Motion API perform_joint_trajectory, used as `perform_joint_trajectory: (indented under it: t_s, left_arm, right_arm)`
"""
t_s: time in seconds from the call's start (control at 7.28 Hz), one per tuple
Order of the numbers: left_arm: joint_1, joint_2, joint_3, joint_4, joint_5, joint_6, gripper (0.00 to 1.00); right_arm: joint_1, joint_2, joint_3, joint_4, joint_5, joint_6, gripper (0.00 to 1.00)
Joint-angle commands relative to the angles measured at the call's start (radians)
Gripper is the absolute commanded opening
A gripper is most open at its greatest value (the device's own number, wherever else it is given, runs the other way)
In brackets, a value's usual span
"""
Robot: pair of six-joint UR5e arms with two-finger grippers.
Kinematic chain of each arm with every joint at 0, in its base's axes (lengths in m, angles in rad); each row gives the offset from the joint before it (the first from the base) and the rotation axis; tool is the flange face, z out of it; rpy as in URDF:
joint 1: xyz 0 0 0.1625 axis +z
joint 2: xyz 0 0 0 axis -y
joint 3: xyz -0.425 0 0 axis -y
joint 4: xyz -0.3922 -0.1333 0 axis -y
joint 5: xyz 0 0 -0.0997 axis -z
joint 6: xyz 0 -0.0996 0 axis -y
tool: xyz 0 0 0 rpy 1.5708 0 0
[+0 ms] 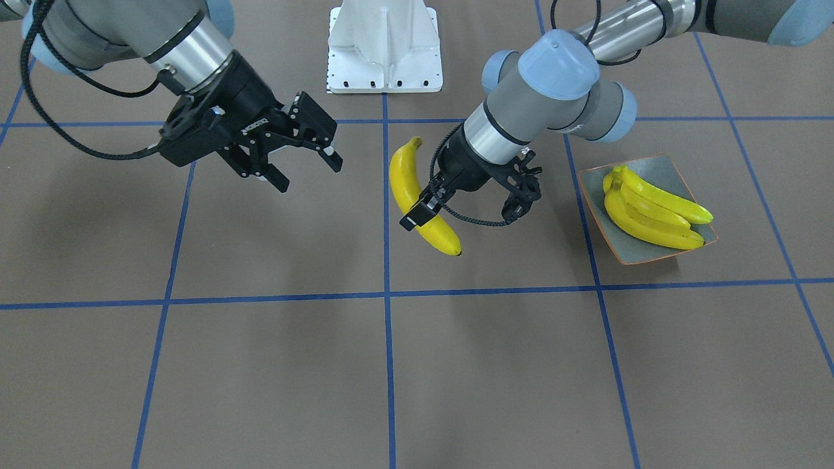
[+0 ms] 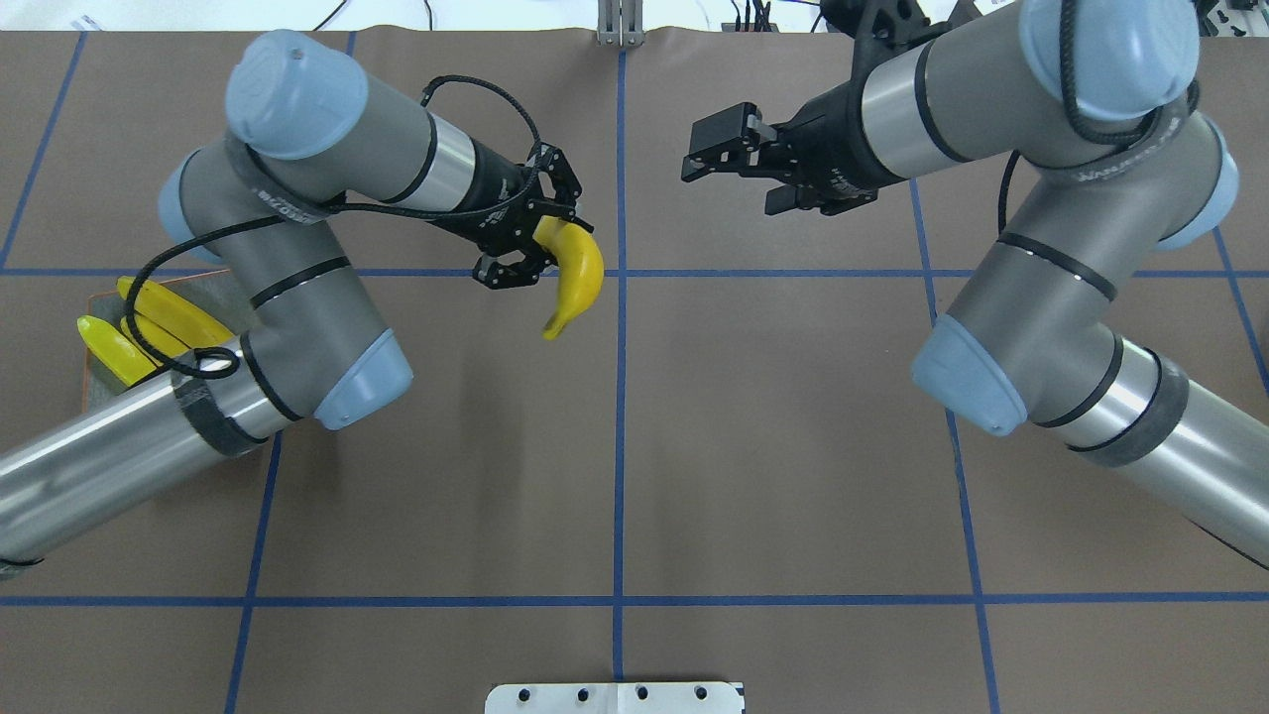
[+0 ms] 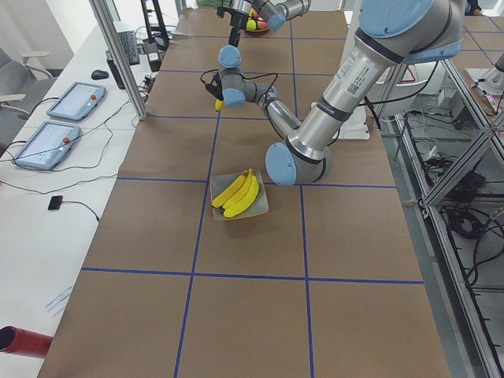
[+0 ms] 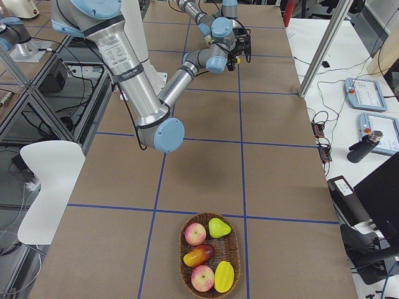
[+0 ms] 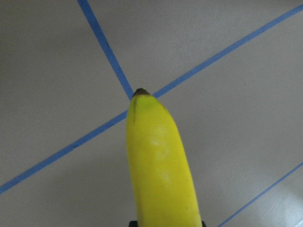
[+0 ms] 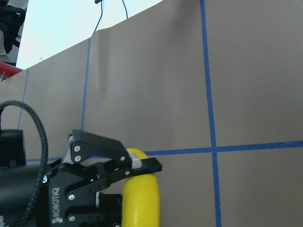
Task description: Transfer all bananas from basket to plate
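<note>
One banana (image 1: 407, 179) hangs above the middle of the table (image 1: 260, 365), and the left gripper (image 1: 417, 215) has its fingers clamped across the banana's body. Its dark tip sits over a crossing of blue tape (image 1: 386, 293). More bananas (image 1: 651, 212) lie side by side on the plate (image 1: 651, 169), off to the robot's left. The right gripper (image 1: 307, 172) hovers close by, fingers spread wide, holding nothing. Way down at the right end, the basket (image 4: 187, 274) holds other fruit (image 4: 196, 234).

Arms: your left arm (image 2: 297, 288) and right arm (image 2: 1041, 288), grey tubes, pale-blue caps, silver wrists.
Tools: left tool (image 1: 423, 212) and right tool (image 1: 309, 170), black, white lettering.
Cable (image 1: 479, 223): black, braided.
</note>
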Motion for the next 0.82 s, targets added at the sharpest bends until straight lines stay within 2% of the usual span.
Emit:
perform_joint_trajectory:
  t_s: [0.0, 0.27, 0.55, 0.69]
  left_arm:
    - [-0.043, 0.138, -0.154, 0.012, -0.097, 0.218, 0.0]
    - [-0.115, 0.227, -0.209, 0.011, -0.222, 0.423, 0.0]
    - [-0.238, 0.336, -0.22, -0.003, -0.376, 0.671, 0.0]
    - [-0.278, 0.423, -0.223, -0.045, -0.407, 0.809, 0.0]
  right_arm:
    - [0.062, -0.034, -0.031, -0.003, 0.029, -0.072, 1.0]
    - [0.091, -0.072, -0.043, -0.006, 0.032, -0.154, 1.0]
    - [0.119, -0.08, -0.046, -0.087, 0.033, -0.266, 1.0]
    - [0.132, -0.08, -0.046, -0.144, 0.043, -0.336, 1.0]
